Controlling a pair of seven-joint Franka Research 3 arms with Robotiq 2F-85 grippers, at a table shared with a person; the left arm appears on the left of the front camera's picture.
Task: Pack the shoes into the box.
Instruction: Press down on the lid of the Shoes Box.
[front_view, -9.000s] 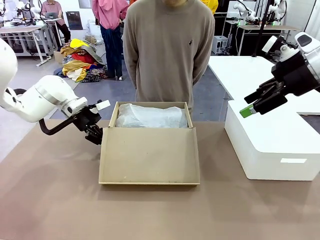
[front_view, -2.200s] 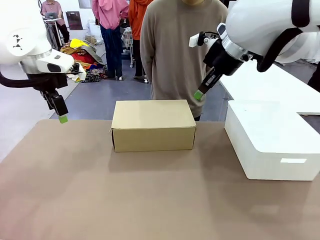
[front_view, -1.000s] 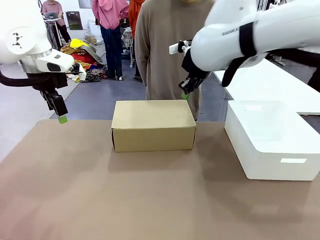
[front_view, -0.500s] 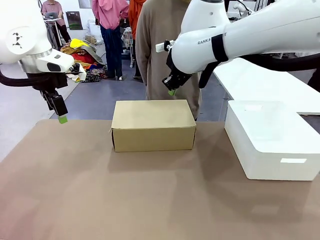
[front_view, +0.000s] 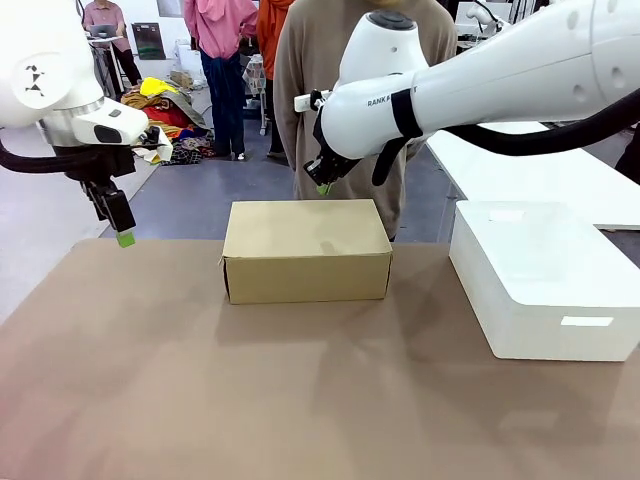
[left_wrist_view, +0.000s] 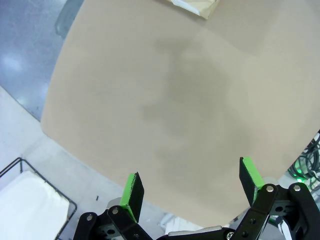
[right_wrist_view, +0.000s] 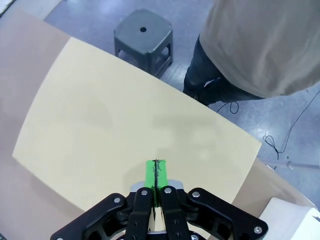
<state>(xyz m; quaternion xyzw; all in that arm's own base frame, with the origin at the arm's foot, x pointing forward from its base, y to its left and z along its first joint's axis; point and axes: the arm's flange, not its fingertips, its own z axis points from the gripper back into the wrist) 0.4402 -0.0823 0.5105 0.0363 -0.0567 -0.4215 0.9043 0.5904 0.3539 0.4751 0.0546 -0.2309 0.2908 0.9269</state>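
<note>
The tan cardboard box stands closed in the middle of the table, lid flat; the shoes are hidden. My right gripper hovers above the box's far edge, near the middle, its green pads pressed together with nothing between them. In the right wrist view the shut right gripper points down at the box lid. My left gripper hangs above the table's far left corner, well clear of the box. In the left wrist view the left gripper is open over bare table, with a corner of the box at the top edge.
A larger white box sits on the table's right side. A person in a grey-brown sweater stands just behind the tan box. A dark stool stands on the floor beyond the table.
My right arm has swung left, carrying its gripper, now shut, from above the white box to above the tan box's far edge near the middle. The left arm has moved up and away from the box, which has gone from open to closed.
</note>
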